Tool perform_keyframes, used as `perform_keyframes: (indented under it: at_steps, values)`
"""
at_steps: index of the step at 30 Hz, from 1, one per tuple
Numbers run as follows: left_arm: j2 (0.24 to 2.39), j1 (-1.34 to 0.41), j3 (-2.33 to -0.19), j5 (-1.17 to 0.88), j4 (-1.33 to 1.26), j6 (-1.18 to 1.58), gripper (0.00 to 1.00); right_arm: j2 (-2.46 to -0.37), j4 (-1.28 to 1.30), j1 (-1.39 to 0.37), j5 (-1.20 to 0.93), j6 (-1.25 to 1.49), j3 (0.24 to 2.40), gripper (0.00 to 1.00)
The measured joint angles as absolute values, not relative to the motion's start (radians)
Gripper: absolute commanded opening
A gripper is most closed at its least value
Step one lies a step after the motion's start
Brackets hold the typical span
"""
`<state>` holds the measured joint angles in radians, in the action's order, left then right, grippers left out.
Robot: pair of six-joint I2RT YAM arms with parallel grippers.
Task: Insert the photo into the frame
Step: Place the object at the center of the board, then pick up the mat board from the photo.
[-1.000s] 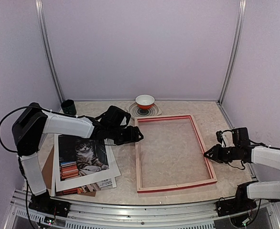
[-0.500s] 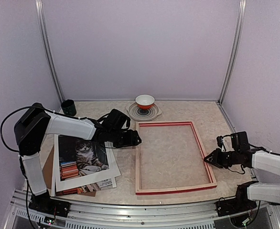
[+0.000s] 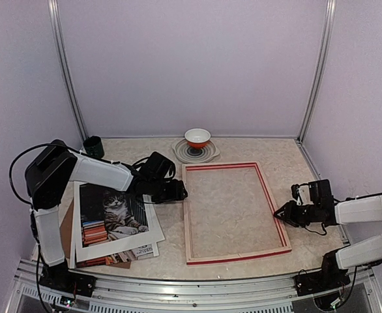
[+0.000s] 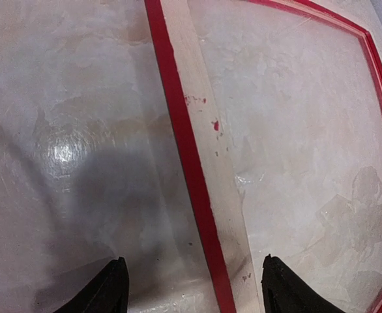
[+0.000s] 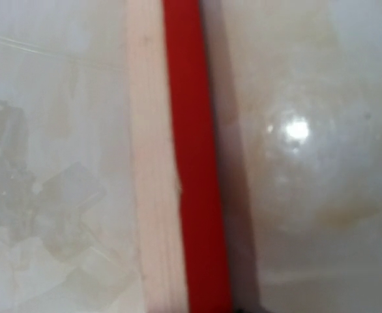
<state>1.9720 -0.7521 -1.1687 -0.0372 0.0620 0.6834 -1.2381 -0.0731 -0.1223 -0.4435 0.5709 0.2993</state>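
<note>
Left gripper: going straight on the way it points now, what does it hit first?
Most likely the frame, its left rail, which lies just ahead between the open fingers of the left gripper. How far off is unclear.

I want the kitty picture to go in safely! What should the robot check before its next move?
1. The frame lies flat, back side up: ok.
2. Nothing lies inside the frame: ok.
3. The photo is picked up: not ok, it lies left of the frame with no gripper on it.
4. The left gripper is open and empty: ok.
5. The right gripper is open: cannot tell.
</note>
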Motion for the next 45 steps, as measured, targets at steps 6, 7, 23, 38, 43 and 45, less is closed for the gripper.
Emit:
perform_keyframes:
  at_steps: [6,7,23,38,43,45]
  values:
    - [1.893,-0.723,-1.169,0.020,0.117,0.672,0.83,-1.207,-0.050,-0.125,-0.427,0.600,0.313,0.61]
    - [1.869,-0.718,-1.169,0.035,0.128,0.667,0.85,-1.185,-0.028,-0.125,-0.419,0.599,0.314,0.64]
    - [1.540,-0.459,-0.879,0.253,0.285,0.709,0.99,-1.089,0.215,-0.245,-0.355,0.469,0.628,0.99]
    - [1.424,-0.417,-0.701,0.216,0.259,0.786,0.99,-1.549,0.240,-0.532,-0.454,0.416,1.142,0.99]
    - [1.424,-0.470,-0.694,0.197,0.220,0.805,0.99,-1.628,0.246,-0.562,-0.462,0.421,1.239,0.99]
    - [1.424,-0.494,-0.694,0.184,0.193,0.809,0.99,-1.645,0.247,-0.566,-0.471,0.440,1.271,0.99]
